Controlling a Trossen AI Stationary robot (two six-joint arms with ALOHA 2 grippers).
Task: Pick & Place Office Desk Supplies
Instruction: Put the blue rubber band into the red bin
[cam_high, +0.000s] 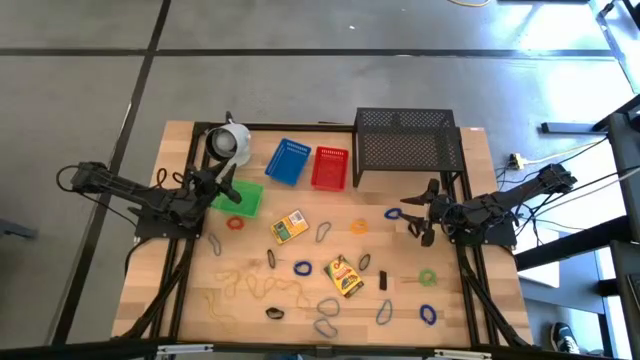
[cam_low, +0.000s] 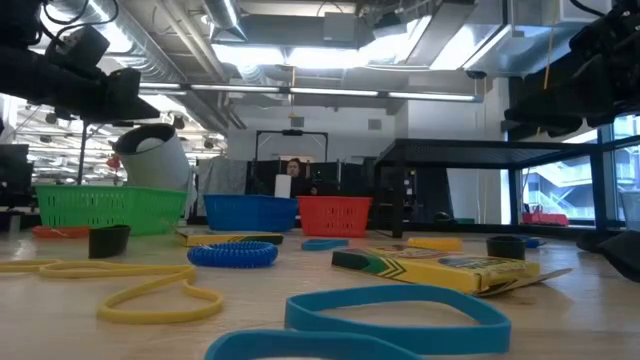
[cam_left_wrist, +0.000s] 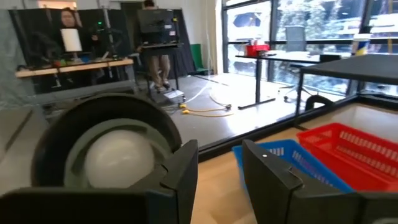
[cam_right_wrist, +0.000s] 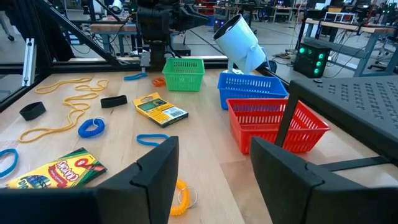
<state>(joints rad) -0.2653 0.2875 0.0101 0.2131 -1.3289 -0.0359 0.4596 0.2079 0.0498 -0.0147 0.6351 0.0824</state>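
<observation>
Two grippers hang over the wooden table (cam_high: 180, 300), both released, nothing between the fingers.

Left gripper (cam_high: 213, 183): fingers apart and empty, at the near corner of the green mesh plastic basket (cam_high: 240, 196), with the white round cup-like object (cam_high: 230, 143) just beyond it. The closest supply is the small orange rubber-band loop (cam_high: 235, 223), on the table just in front of the green basket, a short way toward the table's front edge from this claw.

Centre: the yellow-green cardboard crayon box (cam_high: 290, 227) lies flat, its long axis on a diagonal to the table edges. It is nearer the left arm than the right. A second crayon box of the same kind (cam_high: 345, 276) lies closer to the front edge, also on a diagonal, roughly midway between the arms.

Right gripper (cam_high: 418, 213): fingers half open, empty, pointing toward the table's middle. A small dark-blue rubber-band loop (cam_high: 393, 213) lies just beside its fingertips, straight ahead along the pointing direction.

Judgement: the right arm has the shortest reach to a supply, a small advance and a descent.
</observation>
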